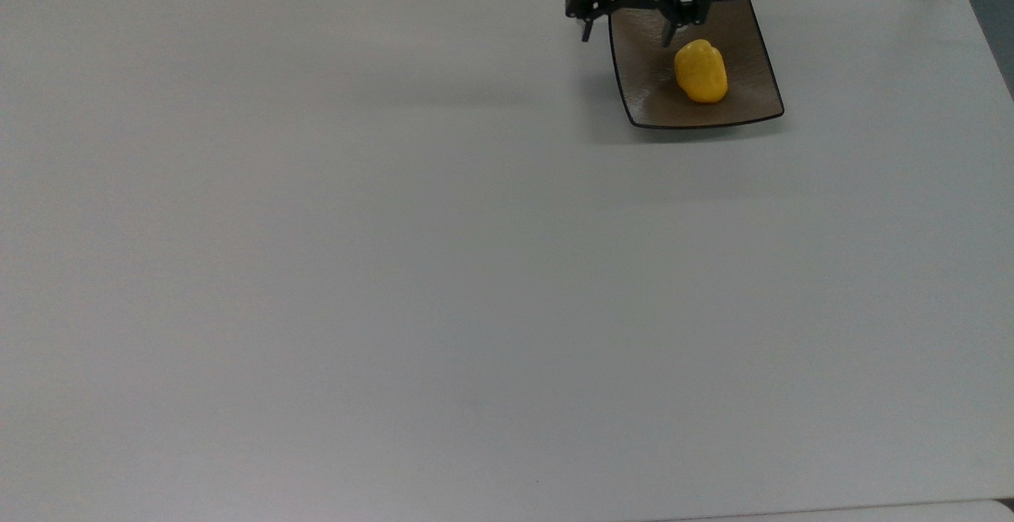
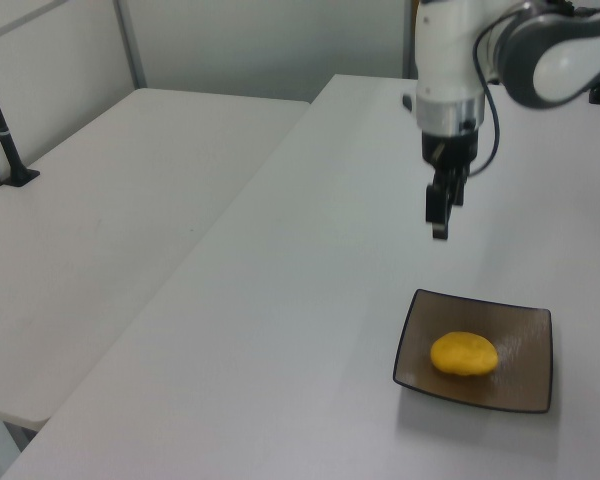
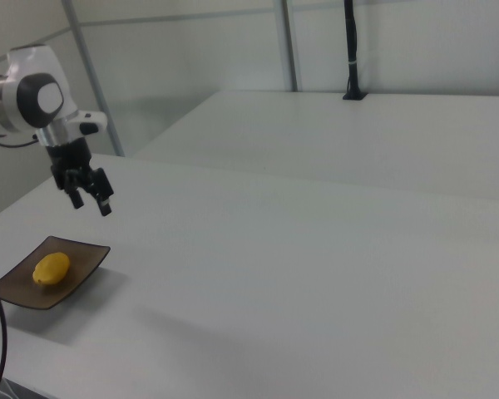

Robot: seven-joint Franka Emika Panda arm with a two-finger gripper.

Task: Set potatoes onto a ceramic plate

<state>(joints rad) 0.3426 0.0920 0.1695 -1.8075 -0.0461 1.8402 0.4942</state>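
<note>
While the potato is lying on the ceramic plate, I am holding my gripper in the air with its two fingers spread apart and nothing between them. In the top view the yellow lump is resting a little toward the top view's right of the dish's middle, wholly inside the dark rim, with bare brown glaze showing on every side of it. The left view is showing the same arrangement: the potato is sitting free near the middle of the plate, and my gripper is hanging well above the table, clear of the plate and toward the far side of it. In the right view my gripper is hovering above and to the right view's right of the plate, and the potato is lying below it, well apart from the fingertips. I am judging the placement as done, since the potato is touching only the dish and I am gripping nothing. What is remaining, as far as I am able to judge, is at most carrying my arm away; no other potato is showing on the table.
</note>
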